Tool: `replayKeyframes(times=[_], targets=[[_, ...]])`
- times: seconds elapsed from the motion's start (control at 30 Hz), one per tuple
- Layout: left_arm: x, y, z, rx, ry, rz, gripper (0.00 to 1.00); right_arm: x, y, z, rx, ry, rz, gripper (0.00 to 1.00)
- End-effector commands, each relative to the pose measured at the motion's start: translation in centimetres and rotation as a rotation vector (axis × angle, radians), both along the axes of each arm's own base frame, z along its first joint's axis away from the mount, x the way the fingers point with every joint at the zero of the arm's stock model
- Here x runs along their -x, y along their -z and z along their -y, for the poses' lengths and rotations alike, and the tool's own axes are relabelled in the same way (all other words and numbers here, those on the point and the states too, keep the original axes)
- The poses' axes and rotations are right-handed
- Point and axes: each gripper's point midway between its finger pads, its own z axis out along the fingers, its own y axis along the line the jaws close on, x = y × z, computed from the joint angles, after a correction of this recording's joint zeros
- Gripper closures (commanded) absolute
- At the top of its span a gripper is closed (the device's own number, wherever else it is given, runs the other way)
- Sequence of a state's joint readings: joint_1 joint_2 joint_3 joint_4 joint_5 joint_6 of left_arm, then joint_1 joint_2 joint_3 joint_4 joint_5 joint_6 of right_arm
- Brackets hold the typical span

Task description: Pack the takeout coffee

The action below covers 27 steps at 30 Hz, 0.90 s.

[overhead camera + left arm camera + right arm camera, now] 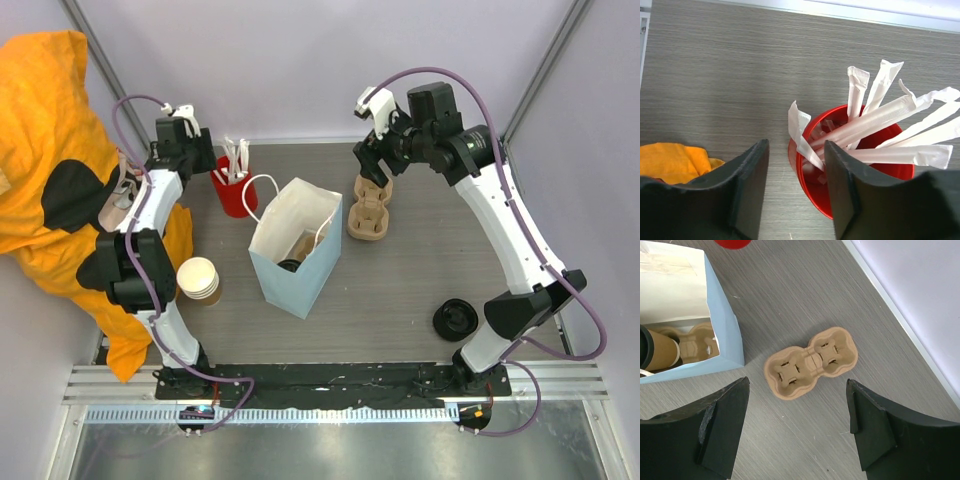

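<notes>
Takeout coffee (660, 352): tan cup, black lid, half hidden inside blue paper bag (726, 325); left fingers (752, 190) and right fingers (725, 420) spread apart.

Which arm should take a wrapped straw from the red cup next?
Left. The left claw is open at the rim of the red cup, wrapped straws right beside it. The right claw hovers open over the cardboard carrier, across the bag.

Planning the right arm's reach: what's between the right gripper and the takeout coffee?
The pale blue bag's wall; the takeout coffee sits inside it. A cardboard carrier lies below the right gripper. The right wrist view shows this.
</notes>
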<state>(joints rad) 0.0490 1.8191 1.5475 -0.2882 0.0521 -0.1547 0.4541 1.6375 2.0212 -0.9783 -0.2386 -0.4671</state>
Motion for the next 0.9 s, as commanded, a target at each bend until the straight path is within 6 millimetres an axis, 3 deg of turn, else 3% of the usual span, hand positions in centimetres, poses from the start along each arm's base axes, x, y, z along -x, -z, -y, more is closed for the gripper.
replayKeyframes(times=[0.0,0.13,0.33,0.67,0.87], targets=[[-1.5,-1.2,0.2,0.015,0.009,0.080,0.50,0.0,-1.9,-0.1,-0.039,-0.002,0.040,0.18],[-1.8,-0.9,0.1,0.018,0.006,0.081,0.58,0.0,-1.8,-0.2,-0.041,-0.006,0.035,0.18],[-1.6,-1.4,0.4,0.029,0.013,0.092,0.80,-0.2,-1.7,-0.3,-0.042,-0.004,0.031,0.18],[-1.2,-2.7,0.7,0.037,0.024,0.121,0.97,0.1,-2.1,-0.4,-0.049,-0.012,0.036,0.18],[-0.7,-5.7,1.3,0.068,0.040,0.177,0.98,0.4,-2.4,-0.2,-0.053,-0.012,0.042,0.18]])
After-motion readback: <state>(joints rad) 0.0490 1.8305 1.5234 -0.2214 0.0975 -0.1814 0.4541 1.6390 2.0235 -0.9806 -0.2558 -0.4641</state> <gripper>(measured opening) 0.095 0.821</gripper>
